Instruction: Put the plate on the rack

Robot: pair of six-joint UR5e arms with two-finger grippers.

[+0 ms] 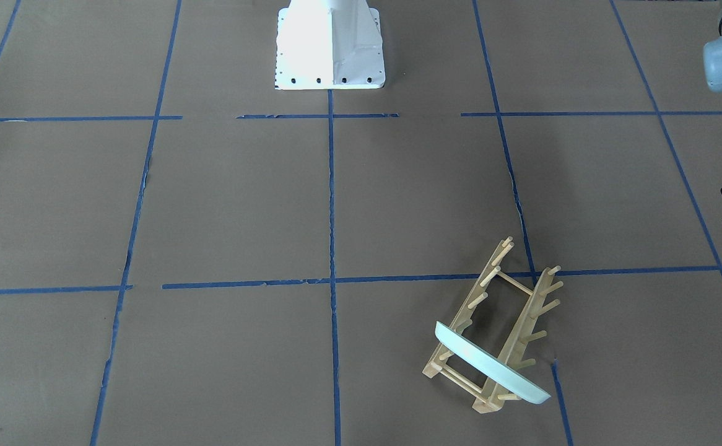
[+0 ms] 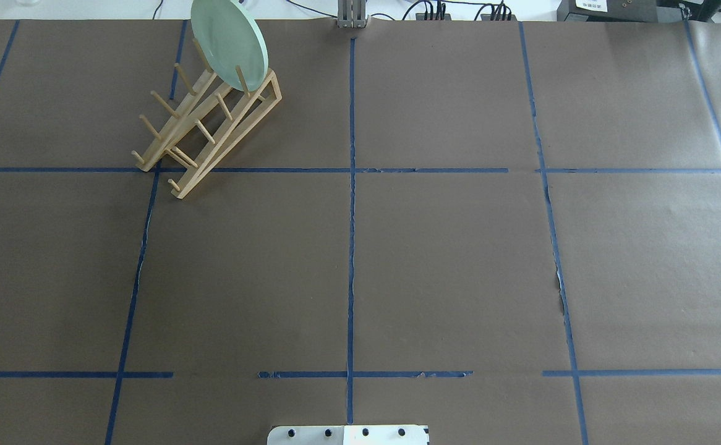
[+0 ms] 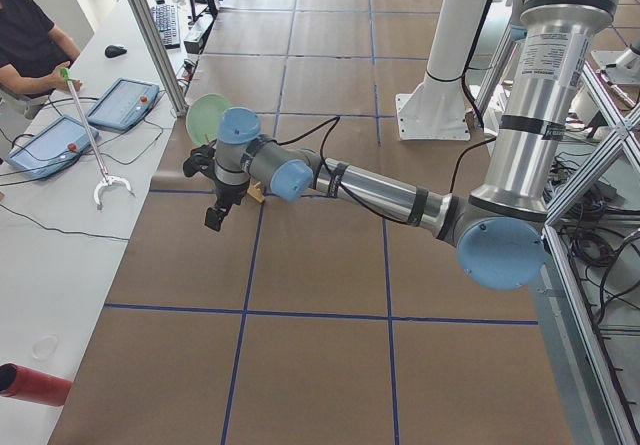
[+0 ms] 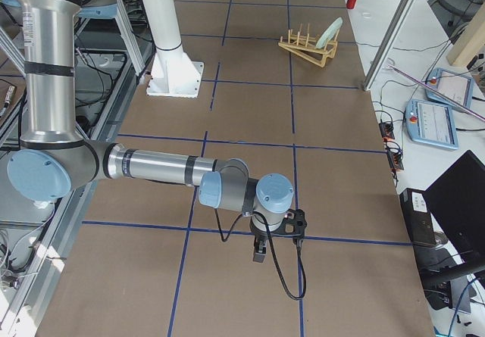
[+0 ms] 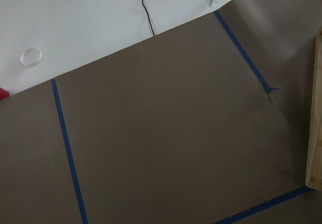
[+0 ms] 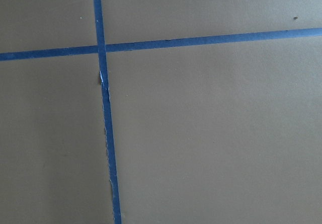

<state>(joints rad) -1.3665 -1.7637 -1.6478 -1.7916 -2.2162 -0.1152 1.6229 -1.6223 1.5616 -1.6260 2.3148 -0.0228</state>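
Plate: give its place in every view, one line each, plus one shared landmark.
Front-facing: plate lower right, standing on edge in the rack.
Overhead: plate top left, at the rack's far end.
Exterior left: plate left of centre, upper half.
Exterior right: plate top, right of centre.
Left wrist: not in it.
Right wrist: not in it.
Shared landmark: the wooden rack holding it.
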